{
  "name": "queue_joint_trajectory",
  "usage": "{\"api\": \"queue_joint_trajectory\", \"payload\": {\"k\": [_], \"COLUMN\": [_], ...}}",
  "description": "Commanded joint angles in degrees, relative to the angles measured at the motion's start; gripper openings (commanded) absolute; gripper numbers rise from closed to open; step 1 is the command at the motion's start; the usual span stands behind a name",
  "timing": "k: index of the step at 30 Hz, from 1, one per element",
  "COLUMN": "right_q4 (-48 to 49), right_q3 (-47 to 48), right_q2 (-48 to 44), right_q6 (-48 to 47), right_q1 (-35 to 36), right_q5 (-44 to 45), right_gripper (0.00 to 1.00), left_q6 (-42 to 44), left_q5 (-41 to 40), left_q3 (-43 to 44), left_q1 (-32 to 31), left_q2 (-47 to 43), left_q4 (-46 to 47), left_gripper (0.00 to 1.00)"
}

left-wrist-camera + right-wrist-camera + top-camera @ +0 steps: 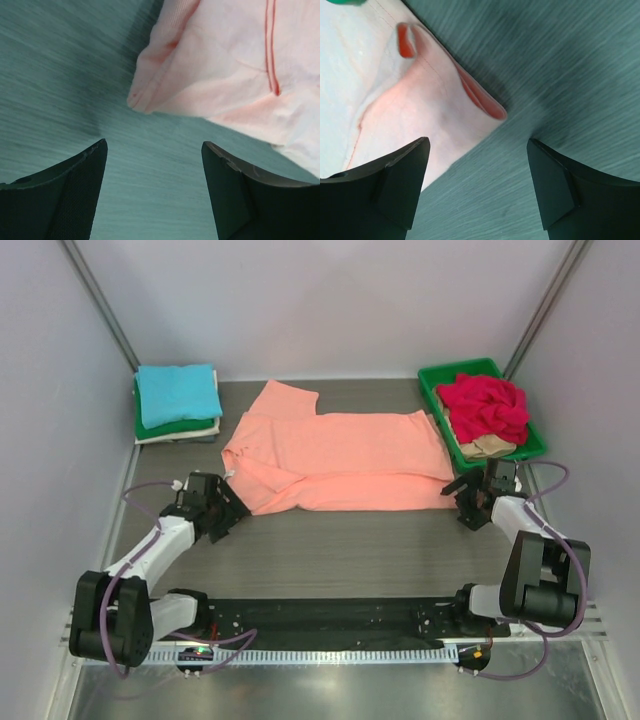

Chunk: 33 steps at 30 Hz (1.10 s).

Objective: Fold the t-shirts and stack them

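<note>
A large salmon-orange t-shirt lies flat across the middle of the table, doubled over along its length, with a sleeve sticking out at the back left. My left gripper is open just off the shirt's near left corner, and only bare table shows between its fingers. My right gripper is open at the shirt's near right corner. Its left finger overlaps the cloth edge, and nothing is held. A folded stack of t-shirts, turquoise over green and white, sits at the back left.
A green tray at the back right holds a crumpled red shirt and a beige one. White walls close in the table on three sides. Both arm bases and their cables run along the near edge.
</note>
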Motion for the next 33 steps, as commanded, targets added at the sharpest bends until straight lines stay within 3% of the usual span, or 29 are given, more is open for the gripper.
{"api": "queue_joint_trajectory", "payload": {"k": [1,12,15,19,21,24,25,27,33], "right_q4": [5.5,7.4,7.9,8.1,8.1,8.3,8.6,9.0,9.6], "right_q3": [-1.2,-2.9,-3.3,-4.2,-4.8,-5.3,-5.3,-5.0,-0.7], "right_q2": [2.2,4.0,4.2,4.0,3.6,3.5,3.8,4.6,4.0], "right_q6": [-0.4,0.8,1.2,1.7,1.8,1.9,1.7,1.5,3.7], "right_q1": [0.0,-0.3,-0.4,-0.4,-0.4,-0.4,-0.4,-0.4,-0.4], "right_q5": [-0.5,2.1,2.8,3.4,3.8,4.2,4.0,3.4,-2.0], "right_gripper": [0.84,0.73,0.64,0.42,0.36,0.21,0.12,0.01,0.01], "left_q6": [-3.7,-6.4,-6.3,-6.3,-6.2,-6.3,-6.2,-5.7,0.0], "left_q5": [-3.2,-7.5,-7.6,-7.3,-7.1,-7.1,-6.9,-6.8,-10.7], "left_q3": [-1.1,0.2,0.5,0.6,0.2,0.1,0.2,0.4,7.5], "left_q1": [0.1,2.6,2.9,3.3,3.3,3.6,3.7,4.0,4.5], "left_q2": [0.3,6.4,6.5,6.9,6.6,6.4,6.4,6.2,0.7], "left_q4": [11.5,17.2,17.8,18.0,18.5,19.0,19.1,19.0,10.5], "left_gripper": [0.77,0.66,0.57,0.44,0.39,0.24,0.13,0.01,0.00]}}
